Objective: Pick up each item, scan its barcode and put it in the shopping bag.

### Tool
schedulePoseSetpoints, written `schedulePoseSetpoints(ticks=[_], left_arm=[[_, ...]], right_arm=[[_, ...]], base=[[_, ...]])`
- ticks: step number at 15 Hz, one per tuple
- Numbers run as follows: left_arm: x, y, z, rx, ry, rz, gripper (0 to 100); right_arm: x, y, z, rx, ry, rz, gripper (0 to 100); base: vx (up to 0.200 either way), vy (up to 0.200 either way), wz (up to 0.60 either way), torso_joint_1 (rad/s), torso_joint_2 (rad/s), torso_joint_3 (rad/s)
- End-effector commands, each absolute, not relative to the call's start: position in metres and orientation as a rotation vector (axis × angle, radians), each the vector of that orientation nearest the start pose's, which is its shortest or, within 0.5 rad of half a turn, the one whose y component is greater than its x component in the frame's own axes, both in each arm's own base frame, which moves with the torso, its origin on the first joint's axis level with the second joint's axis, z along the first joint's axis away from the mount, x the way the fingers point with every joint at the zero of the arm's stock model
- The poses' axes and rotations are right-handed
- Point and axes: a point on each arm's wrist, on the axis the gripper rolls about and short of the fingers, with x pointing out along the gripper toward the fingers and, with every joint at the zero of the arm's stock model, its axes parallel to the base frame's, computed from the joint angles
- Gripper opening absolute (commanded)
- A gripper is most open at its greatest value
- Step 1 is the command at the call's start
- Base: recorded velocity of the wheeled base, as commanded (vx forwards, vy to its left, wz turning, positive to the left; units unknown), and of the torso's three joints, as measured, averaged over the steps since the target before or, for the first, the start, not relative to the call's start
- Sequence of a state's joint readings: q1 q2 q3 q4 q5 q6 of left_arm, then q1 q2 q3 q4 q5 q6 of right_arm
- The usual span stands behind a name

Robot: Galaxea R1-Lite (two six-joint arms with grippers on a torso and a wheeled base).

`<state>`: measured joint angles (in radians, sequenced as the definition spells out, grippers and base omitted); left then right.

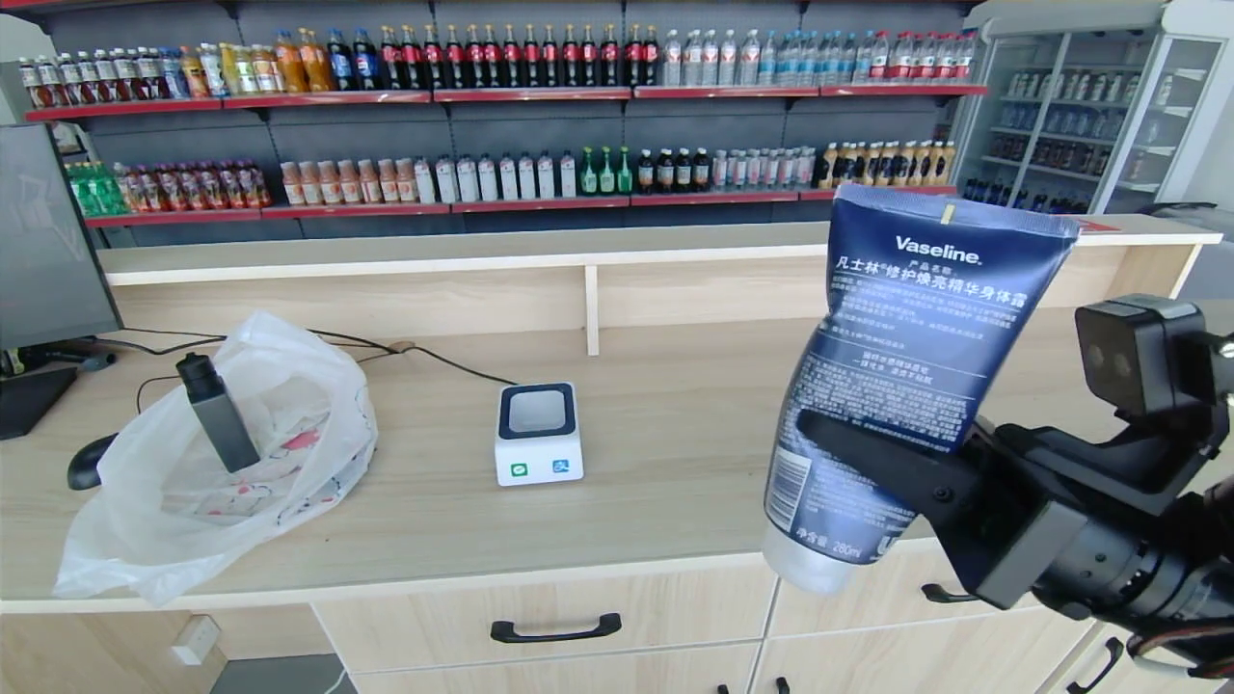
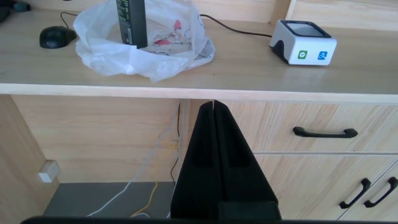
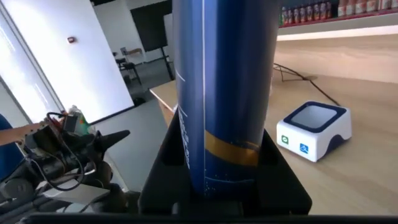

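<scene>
A blue tube (image 1: 906, 357) is held cap-down and tilted above the right front edge of the surface (image 1: 656, 482), clamped by the right claw (image 1: 848, 453). The left claw (image 2: 213, 111) is pressed together, empty, below the surface edge. A scanner (image 1: 539, 434) is set mid-surface, with the shopping bag (image 1: 145, 511) left of it.

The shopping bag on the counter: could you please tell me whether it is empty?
No, a dark bottle stands inside the shopping bag, its cap above the rim.
</scene>
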<state>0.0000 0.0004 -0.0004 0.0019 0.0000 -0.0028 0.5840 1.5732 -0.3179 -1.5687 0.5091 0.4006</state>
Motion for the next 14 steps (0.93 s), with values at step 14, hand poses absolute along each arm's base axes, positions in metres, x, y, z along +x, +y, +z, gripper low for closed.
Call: schedulePoseSetpoints(ticks=[14], left_arm=[[-0.023, 0.000, 0.076, -0.003, 0.000, -0.003, 0]], right_arm=[[0.230, 0.071, 0.153, -0.031, -0.167, 0.377, 0]], base=[[0.000, 0.000, 0.00, 0.000, 0.00, 0.000]])
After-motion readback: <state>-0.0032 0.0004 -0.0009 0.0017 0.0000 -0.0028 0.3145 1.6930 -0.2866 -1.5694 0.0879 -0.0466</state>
